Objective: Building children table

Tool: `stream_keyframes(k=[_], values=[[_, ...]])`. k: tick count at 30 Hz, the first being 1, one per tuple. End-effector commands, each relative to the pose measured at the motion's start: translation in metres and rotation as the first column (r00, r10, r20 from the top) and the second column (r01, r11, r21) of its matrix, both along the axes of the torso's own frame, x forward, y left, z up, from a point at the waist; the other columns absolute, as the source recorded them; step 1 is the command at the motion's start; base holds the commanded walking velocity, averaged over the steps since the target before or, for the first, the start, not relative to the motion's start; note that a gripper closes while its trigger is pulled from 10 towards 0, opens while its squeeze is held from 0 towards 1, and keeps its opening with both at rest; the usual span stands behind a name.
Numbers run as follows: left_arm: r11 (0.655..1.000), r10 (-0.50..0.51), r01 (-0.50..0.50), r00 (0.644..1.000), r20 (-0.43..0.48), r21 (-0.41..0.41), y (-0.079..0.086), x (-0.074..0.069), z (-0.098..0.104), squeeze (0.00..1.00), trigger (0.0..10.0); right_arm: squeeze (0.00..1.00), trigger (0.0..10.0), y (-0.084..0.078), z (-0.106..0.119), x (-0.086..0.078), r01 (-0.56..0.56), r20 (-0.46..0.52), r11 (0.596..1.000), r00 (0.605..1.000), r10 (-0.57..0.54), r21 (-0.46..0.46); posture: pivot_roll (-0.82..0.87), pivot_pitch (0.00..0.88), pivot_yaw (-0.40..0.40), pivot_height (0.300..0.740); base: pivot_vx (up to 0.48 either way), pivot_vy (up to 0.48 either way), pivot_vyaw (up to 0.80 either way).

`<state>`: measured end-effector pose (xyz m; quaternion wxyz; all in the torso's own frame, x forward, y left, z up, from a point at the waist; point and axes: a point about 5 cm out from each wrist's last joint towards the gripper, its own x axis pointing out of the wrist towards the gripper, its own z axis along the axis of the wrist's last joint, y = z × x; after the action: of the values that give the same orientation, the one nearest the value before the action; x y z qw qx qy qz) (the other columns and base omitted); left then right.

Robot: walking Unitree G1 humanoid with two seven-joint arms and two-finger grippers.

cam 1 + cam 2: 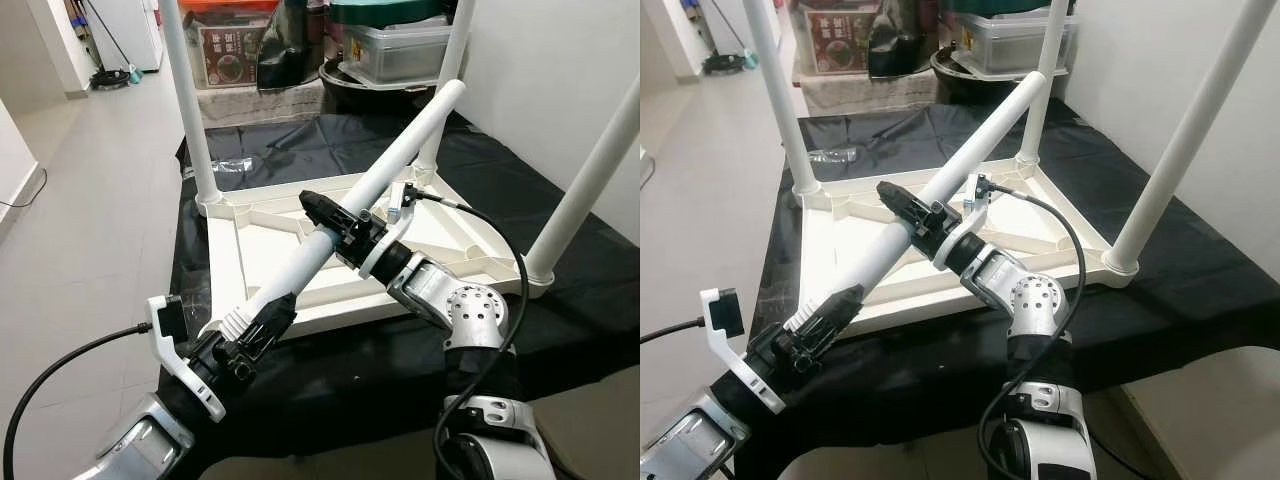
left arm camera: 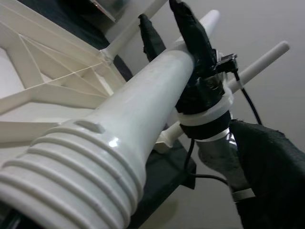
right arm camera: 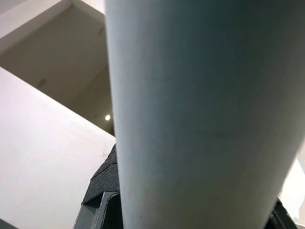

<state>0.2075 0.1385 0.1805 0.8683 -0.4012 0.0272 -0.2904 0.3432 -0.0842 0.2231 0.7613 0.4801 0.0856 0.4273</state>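
The white table top (image 1: pixel 262 232) lies upside down on a black cloth, with three white legs screwed in upright: one at the back left (image 1: pixel 188 100), one at the back (image 1: pixel 447 70) and one at the right (image 1: pixel 590 180). A loose fourth leg (image 1: pixel 400 150) slants across the top. My left gripper (image 1: pixel 268 322) is open at its ribbed threaded end (image 2: pixel 62 162), just above the front left corner. My right gripper (image 1: pixel 326 214) is shut around the leg's middle, black fingers (image 2: pixel 190 33) on either side. In the right wrist view the leg (image 3: pixel 200 119) sits very close.
The black cloth (image 1: pixel 560 270) covers a low platform. Behind it stand a cardboard box (image 1: pixel 230 50), a dark bag (image 1: pixel 290 45) and a clear storage bin (image 1: pixel 400 50). A white wall runs along the right, and tiled floor (image 1: pixel 90 200) opens to the left.
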Motion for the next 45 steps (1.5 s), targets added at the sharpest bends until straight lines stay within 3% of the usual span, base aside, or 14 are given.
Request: stream_keyframes(k=[1, 2, 3, 15, 18, 19, 20, 21, 26, 30, 36, 38, 39, 45], values=[[0.999, 0.042, -0.042, 0.999, -0.005, 0.027, 0.005, 0.001, -0.001, 0.83, 10.0, 0.00, 0.0, -0.001, 0.004, 0.002, 0.010, 0.010, 1.000, 1.000, -0.010, -0.007, 0.05, 0.049, -0.010, 0.740, 0.000, 0.000, 0.00], [0.999, 0.042, -0.042, 0.999, -0.005, 0.027, 0.005, 0.001, -0.001, 0.83, 10.0, 0.00, 0.0, -0.001, 0.004, 0.002, 0.010, 0.010, 1.000, 1.000, -0.010, -0.007, 0.05, 0.049, -0.010, 0.740, 0.000, 0.000, 0.00], [0.998, 0.047, -0.047, 0.999, -0.019, 0.029, 0.006, 0.002, -0.003, 0.00, 10.0, 0.00, 0.0, -0.002, 0.006, 0.003, 0.019, 0.017, 1.000, 1.000, -0.019, -0.007, 0.05, 0.050, -0.009, 0.740, 0.000, 0.000, 0.00], [0.999, 0.010, -0.009, 0.999, -0.043, 0.031, 0.004, -0.005, -0.008, 0.00, 10.0, 0.00, 0.0, -0.015, 0.020, 0.016, 0.119, 0.061, 0.993, 0.991, -0.119, 0.001, 0.05, 0.046, -0.009, 0.740, 0.000, 0.000, 0.00], [0.999, 0.006, -0.003, 0.998, -0.069, 0.036, 0.000, -0.008, -0.015, 0.00, 10.0, 0.00, 0.0, -0.032, 0.030, 0.031, 0.269, 0.072, 0.963, 0.961, -0.268, -0.016, 0.05, 0.032, -0.013, 0.740, 0.000, 0.000, 0.00], [0.999, 0.004, 0.000, 0.997, -0.081, 0.044, -0.003, -0.010, -0.018, 0.00, 10.0, 0.00, 7.4, -0.039, 0.032, 0.036, 0.338, 0.085, 0.940, 0.939, -0.334, -0.048, 0.05, 0.032, -0.013, 0.740, 0.000, 0.000, 0.00], [0.999, 0.004, 0.000, 0.997, -0.081, 0.044, -0.003, -0.010, -0.018, 0.00, 10.0, 0.00, 7.4, -0.039, 0.032, 0.036, 0.338, 0.085, 0.940, 0.939, -0.334, -0.048, 0.05, 0.032, -0.013, 0.740, 0.000, 0.000, 0.00], [0.998, 0.004, 0.001, 0.996, -0.090, 0.058, -0.006, -0.011, -0.020, 0.00, 10.0, 0.00, 10.0, -0.043, 0.034, 0.039, 0.394, 0.124, 0.914, 0.916, -0.382, -0.092, 0.05, 0.027, -0.012, 0.740, 0.000, 0.000, 0.00], [0.997, 0.017, -0.010, 0.996, -0.093, 0.076, -0.009, -0.011, -0.022, 0.00, 10.0, 0.00, 10.0, -0.045, 0.038, 0.040, 0.477, 0.223, 0.863, 0.870, -0.439, -0.164, 0.05, 0.027, -0.012, 0.740, 0.000, 0.000, 0.00], [0.979, 0.133, -0.118, 0.988, -0.077, 0.168, -0.005, -0.004, -0.023, 0.00, 10.0, 0.00, 10.0, -0.040, 0.045, 0.034, 0.589, 0.424, 0.761, 0.783, -0.456, -0.270, 0.05, 0.012, -0.005, 0.740, 0.000, 0.000, 0.00], [0.968, 0.168, -0.151, 0.983, -0.070, 0.200, -0.003, -0.002, -0.023, 0.00, 10.0, 0.00, 10.0, -0.038, 0.046, 0.032, 0.607, 0.462, 0.743, 0.765, -0.449, -0.282, 0.05, 0.012, -0.005, 0.740, 0.000, 0.000, 0.00], [0.946, 0.216, -0.196, 0.975, -0.052, 0.260, -0.003, 0.002, -0.023, 0.00, 10.0, 0.00, 10.0, -0.033, 0.045, 0.029, 0.612, 0.499, 0.733, 0.754, -0.428, -0.295, 0.05, 0.009, -0.006, 0.740, 0.000, 0.000, 0.80], [0.908, 0.269, -0.245, 0.963, -0.027, 0.340, -0.005, 0.004, -0.023, 0.00, 10.0, 0.00, 10.0, -0.024, 0.041, 0.025, 0.597, 0.528, 0.741, 0.755, -0.388, -0.308, 0.05, 0.005, -0.007, 0.740, 0.000, 0.000, 0.80], [0.887, 0.306, -0.273, 0.952, -0.030, 0.372, -0.007, 0.004, -0.028, 0.00, 10.0, 0.00, 10.0, -0.021, 0.041, 0.027, 0.598, 0.545, 0.742, 0.747, -0.381, -0.301, 0.05, 0.000, -0.008, 0.740, 0.000, 0.000, 0.80]])
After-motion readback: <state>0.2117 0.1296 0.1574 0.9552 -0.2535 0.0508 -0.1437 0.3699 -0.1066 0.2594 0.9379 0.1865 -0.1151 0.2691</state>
